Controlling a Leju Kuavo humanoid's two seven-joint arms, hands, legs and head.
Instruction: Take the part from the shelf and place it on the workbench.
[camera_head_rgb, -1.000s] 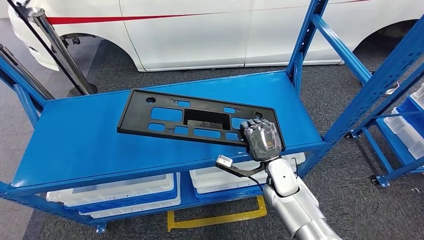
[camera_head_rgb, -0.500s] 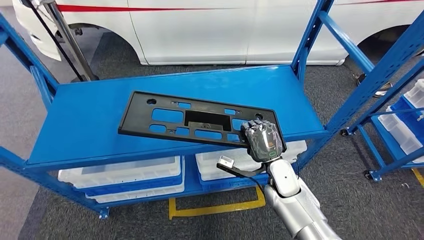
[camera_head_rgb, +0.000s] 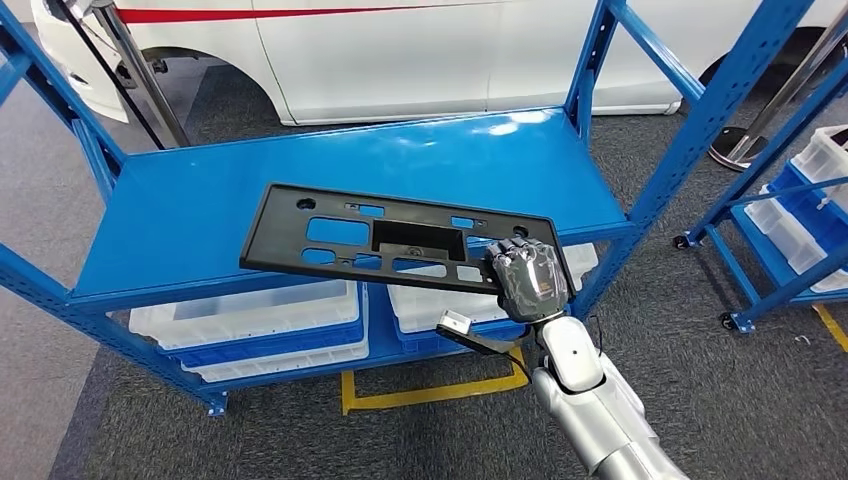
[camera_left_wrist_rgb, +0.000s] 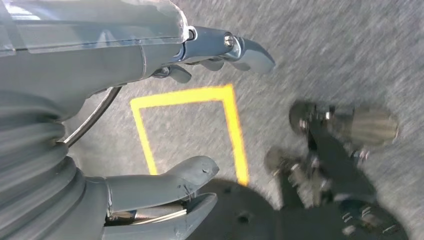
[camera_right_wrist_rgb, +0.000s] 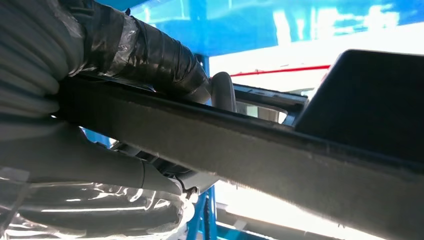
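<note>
A white car (camera_head_rgb: 400, 50) is standing behind the glossy blue steel shelf (camera_head_rgb: 180, 225). The part (camera_head_rgb: 380, 240) — a flat, matte black plastic panel with rectangular cutouts — is hanging over the shelf's front edge, its right end clamped in the right hand (camera_head_rgb: 527, 280). The left hand (camera_left_wrist_rgb: 150, 125) is hanging over grey carpet — fingers apart, holding nothing.

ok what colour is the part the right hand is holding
Black, a flat panel with cutouts; the part in the right hand shows best in the head view.
</note>
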